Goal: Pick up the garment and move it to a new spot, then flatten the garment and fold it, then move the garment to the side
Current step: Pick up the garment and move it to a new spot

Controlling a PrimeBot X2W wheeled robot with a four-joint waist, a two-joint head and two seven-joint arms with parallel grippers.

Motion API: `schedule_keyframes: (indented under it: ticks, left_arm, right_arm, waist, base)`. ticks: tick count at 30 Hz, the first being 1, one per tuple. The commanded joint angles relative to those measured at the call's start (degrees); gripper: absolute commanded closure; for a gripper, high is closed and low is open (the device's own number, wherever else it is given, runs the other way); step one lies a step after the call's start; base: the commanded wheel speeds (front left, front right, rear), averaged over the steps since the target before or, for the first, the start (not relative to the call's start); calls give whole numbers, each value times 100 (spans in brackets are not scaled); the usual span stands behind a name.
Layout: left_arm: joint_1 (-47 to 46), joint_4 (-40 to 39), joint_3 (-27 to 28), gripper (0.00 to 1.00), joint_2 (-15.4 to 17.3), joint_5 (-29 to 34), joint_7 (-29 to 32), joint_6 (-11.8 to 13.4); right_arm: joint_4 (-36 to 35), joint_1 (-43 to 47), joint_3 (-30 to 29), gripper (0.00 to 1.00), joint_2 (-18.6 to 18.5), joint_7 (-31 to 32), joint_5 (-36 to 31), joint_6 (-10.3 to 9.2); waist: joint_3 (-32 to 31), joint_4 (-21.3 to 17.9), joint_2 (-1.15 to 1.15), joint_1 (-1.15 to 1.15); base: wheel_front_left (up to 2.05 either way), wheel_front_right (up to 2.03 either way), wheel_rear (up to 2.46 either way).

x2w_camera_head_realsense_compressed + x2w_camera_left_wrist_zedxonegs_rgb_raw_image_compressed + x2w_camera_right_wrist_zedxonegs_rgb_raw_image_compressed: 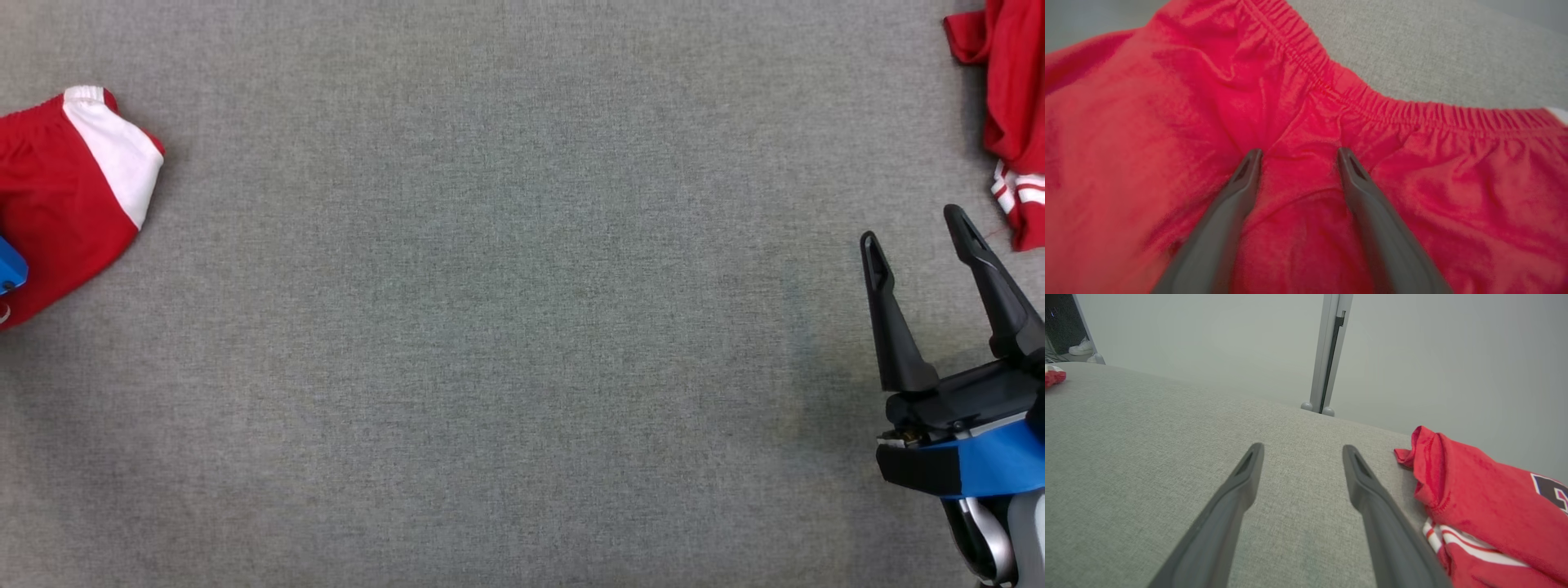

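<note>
A red garment (pixel 57 204) with a white side panel and an elastic waistband lies at the table's left edge. In the left wrist view my left gripper (pixel 1299 157) stands open right over this garment (pixel 1412 196), fingertips (pixel 1251 161) at or on the cloth just below the waistband, with a raised fold between them. A blue part of my left arm (pixel 10 269) overlaps the garment. My right gripper (pixel 914 229) hovers open and empty over bare table at the lower right; the same gripper (pixel 1303 452) holds nothing in its own wrist view.
A second red garment (pixel 1012 122) with white stripes lies folded at the far right, close beside my right gripper (pixel 1486 506). The grey fabric table (pixel 506 327) spreads between the two. Beyond the far edge stand a pale wall, a grey post (pixel 1329 355) and a person's white shoes (pixel 1081 347).
</note>
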Motion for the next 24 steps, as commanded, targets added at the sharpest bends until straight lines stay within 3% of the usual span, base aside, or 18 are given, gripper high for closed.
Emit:
schedule_keyframes:
  ticks: [1, 2, 6, 10, 24]
  left_arm:
    - [262, 236, -88, 61, -195, -54, 280, -42]
    - [296, 251, -111, 100, -187, -140, 407, -42]
    - [425, 184, -259, 100, -97, -427, 834, -43]
    - [476, -141, -437, 100, 32, -586, 659, -44]
    - [263, -1499, -1312, 100, 540, -541, -1167, -29]
  right_arm:
    - [1, 40, 3, 0, -20, 5, 12, 1]
    - [12, 40, 13, 0, -17, 6, 19, 1]
    - [64, 56, 41, 0, 14, -23, 44, 1]
    - [152, 61, 76, 0, 62, -44, 52, 1]
    - [779, 146, 294, 0, 354, -293, 188, 1]
  waist:
    - [-31, -26, 2, 1]
    - [-55, -40, 2, 1]
    - [-166, -103, 2, 1]
    - [-318, -145, 2, 1]
    - [-1295, -304, 2, 1]
  base:
    - [0, 0, 0]
    - [0, 0, 0]
    - [0, 0, 0]
    - [0, 0, 0]
    - [0, 0, 0]
